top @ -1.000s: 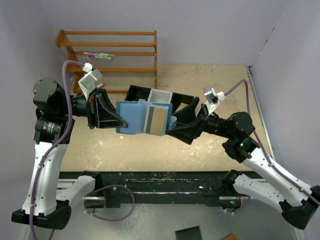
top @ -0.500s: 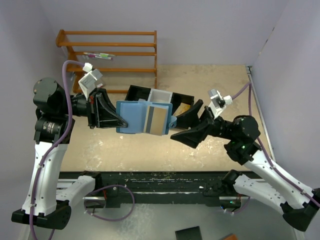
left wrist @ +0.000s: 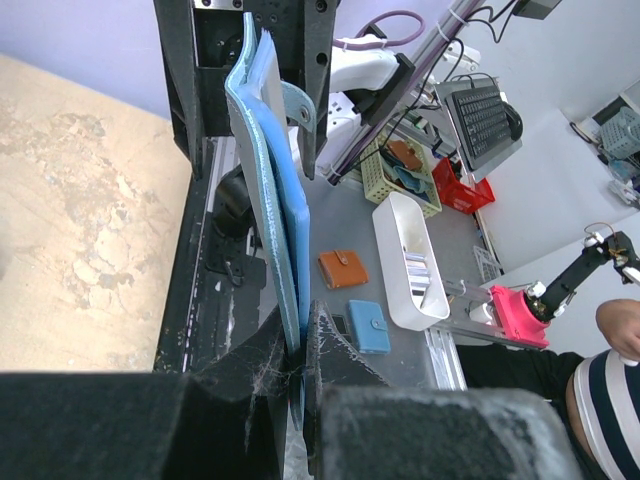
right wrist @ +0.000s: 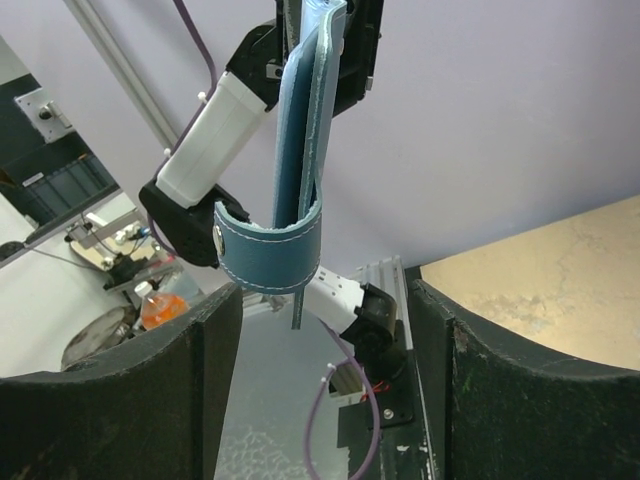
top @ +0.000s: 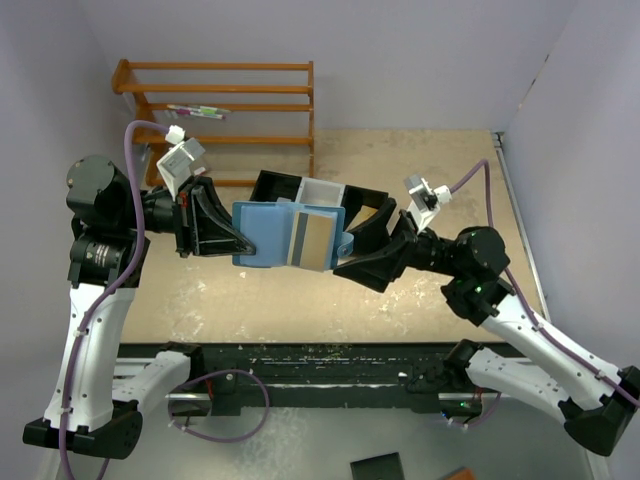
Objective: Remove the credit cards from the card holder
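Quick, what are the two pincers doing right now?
Left pincer: closed, holding the blue card holder.
Right pincer: open, holding nothing.

The card holder (top: 270, 240) hangs above the table (top: 430, 160), between the two arms. The left gripper (top: 240, 243) clamps its left edge. The right gripper (top: 343, 250) sits at its right edge, jaws spread to either side of the strap (right wrist: 268, 255) and clear of it. A credit card (top: 318, 241) lies in the holder's right half. The tray (top: 325, 192) lies behind the holder. The rack (top: 225, 105) stands at the table's far left corner.
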`<action>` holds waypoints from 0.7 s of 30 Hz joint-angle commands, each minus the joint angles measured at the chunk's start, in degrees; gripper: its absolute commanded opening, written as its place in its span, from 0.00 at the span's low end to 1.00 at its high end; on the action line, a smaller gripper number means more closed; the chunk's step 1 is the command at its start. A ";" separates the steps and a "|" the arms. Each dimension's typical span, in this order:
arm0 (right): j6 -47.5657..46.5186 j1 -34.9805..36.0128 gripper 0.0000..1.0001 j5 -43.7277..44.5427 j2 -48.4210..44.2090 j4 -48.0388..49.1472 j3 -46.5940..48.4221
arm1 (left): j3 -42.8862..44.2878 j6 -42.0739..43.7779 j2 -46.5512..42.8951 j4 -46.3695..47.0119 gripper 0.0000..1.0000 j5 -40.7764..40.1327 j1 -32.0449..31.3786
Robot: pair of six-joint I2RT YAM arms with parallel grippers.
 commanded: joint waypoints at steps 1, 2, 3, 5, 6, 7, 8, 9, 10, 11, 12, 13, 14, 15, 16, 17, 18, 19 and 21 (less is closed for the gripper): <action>-0.04 0.60 0.71 -0.04 -0.02 4.30 1.36 | 0.73 0.97 -0.47 1.24 0.00 -0.75 0.12; 0.03 0.59 0.72 -0.33 0.08 4.57 1.38 | 0.77 0.97 -0.43 1.19 0.00 -0.75 0.12; 0.07 0.74 0.72 -0.56 0.26 4.88 1.38 | 0.77 0.97 -0.46 1.19 0.00 -0.78 0.12; 0.12 0.98 0.73 -0.48 0.74 5.06 1.57 | 0.66 1.06 -0.42 1.19 0.00 -0.83 0.12; 0.16 1.26 0.73 -0.63 0.96 5.33 1.66 | 0.64 1.13 -0.47 1.10 0.00 -0.83 0.12; 0.15 1.44 0.73 -0.49 1.23 5.27 1.82 | 0.68 1.15 -0.45 1.10 0.00 -0.85 0.13; 0.10 1.59 0.73 -0.49 1.50 5.24 2.06 | 0.68 1.15 -0.43 1.10 0.00 -0.85 0.12; -0.09 1.76 0.73 -0.44 1.89 5.15 2.30 | 0.69 1.23 -0.51 1.10 0.00 -0.83 0.12; -0.24 1.88 0.73 -0.34 2.12 4.95 2.51 | 0.71 1.19 -0.45 1.10 0.00 -0.83 0.12; -0.41 1.98 0.73 -0.20 2.31 4.60 2.69 | 0.76 1.18 -0.49 1.10 0.00 -0.83 0.12; -0.57 2.13 0.72 -0.04 2.43 4.50 2.76 | 0.84 1.25 -0.39 1.10 0.00 -0.83 0.12; -0.60 2.17 0.72 0.11 2.54 4.50 2.82 | 0.86 1.24 -0.36 1.10 0.00 -0.83 0.12; -0.69 2.25 0.71 0.27 2.62 4.42 2.85 | 0.80 1.25 -0.32 1.10 0.00 -0.83 0.12; -0.74 2.30 0.69 0.46 2.64 4.34 2.84 | 0.77 1.24 -0.42 1.10 0.00 -0.76 0.12; -0.72 2.34 0.68 0.54 2.71 4.21 2.84 | 0.78 1.19 -0.41 1.10 0.00 -0.74 0.11; -0.78 2.35 0.67 0.68 2.73 4.11 2.83 | 0.76 1.30 -0.37 1.10 0.00 -0.74 0.12; -0.87 2.37 0.66 0.82 2.65 3.93 2.80 | 0.78 1.32 -0.36 1.08 0.00 -0.74 0.12; -0.96 2.35 0.64 1.07 2.60 3.81 2.77 | 0.78 1.32 -0.36 1.05 0.00 -0.75 0.14; -1.07 2.35 0.62 1.20 2.33 3.88 2.70 | 0.91 1.24 -0.36 1.09 0.00 -0.74 0.12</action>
